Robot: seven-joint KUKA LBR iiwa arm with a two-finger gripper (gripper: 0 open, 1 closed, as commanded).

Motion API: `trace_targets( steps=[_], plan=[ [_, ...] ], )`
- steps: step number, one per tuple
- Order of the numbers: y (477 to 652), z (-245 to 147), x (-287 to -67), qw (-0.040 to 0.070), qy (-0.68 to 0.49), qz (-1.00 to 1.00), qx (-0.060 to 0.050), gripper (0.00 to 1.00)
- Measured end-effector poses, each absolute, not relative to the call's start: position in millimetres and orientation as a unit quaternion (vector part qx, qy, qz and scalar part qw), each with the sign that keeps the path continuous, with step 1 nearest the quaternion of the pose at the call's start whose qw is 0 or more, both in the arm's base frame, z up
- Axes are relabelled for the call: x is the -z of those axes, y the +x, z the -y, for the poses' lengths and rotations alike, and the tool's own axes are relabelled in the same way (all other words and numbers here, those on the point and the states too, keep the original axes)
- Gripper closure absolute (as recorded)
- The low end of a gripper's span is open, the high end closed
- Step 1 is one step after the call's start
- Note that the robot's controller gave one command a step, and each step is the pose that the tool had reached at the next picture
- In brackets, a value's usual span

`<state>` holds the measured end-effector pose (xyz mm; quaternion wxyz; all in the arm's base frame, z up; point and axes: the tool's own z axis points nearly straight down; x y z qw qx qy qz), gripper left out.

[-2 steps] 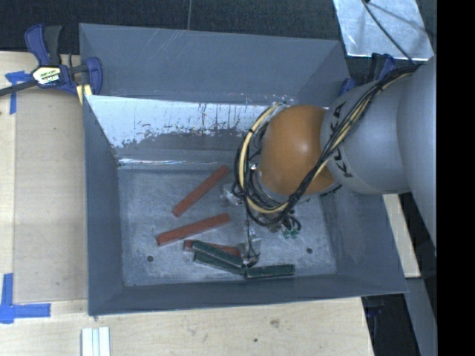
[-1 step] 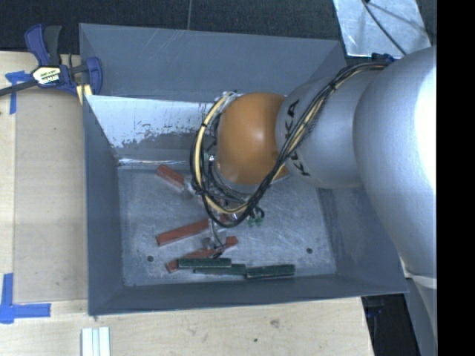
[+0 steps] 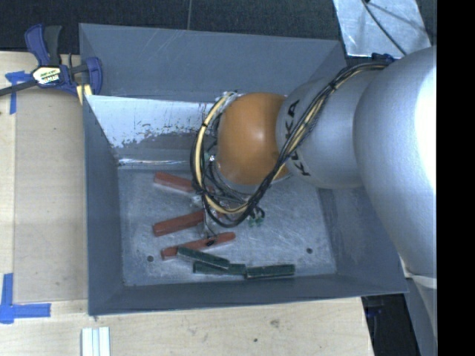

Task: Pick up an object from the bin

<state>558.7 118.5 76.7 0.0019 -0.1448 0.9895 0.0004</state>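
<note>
Camera view: gripper [image 3: 212,230] hangs mid-frame over reddish-brown sticks [image 3: 178,223] in the bin [image 3: 101,221], dark green sticks [image 3: 245,271] just below; whether it is open or closed, I cannot tell.

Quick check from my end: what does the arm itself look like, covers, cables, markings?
The arm has thick, rounded, silver-grey links, with black KUKA lettering on the link nearest the wrist. A glossy orange dome cover caps the wrist, and yellow and black cables loop around it.

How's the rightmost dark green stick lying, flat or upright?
Flat: the dark green stick lies lengthwise on the bin floor by its front wall.
</note>
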Motion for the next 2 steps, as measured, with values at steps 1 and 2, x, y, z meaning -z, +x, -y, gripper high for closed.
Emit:
trace_targets(
  steps=[1, 2],
  plan=[
    [606.1, -139, -176, 0.006, -0.237, -0.971, 0.000, 1.00],
    [614.4, -142, -328, 0.007, -0.249, -0.969, 0.000, 1.00]
  ],
)
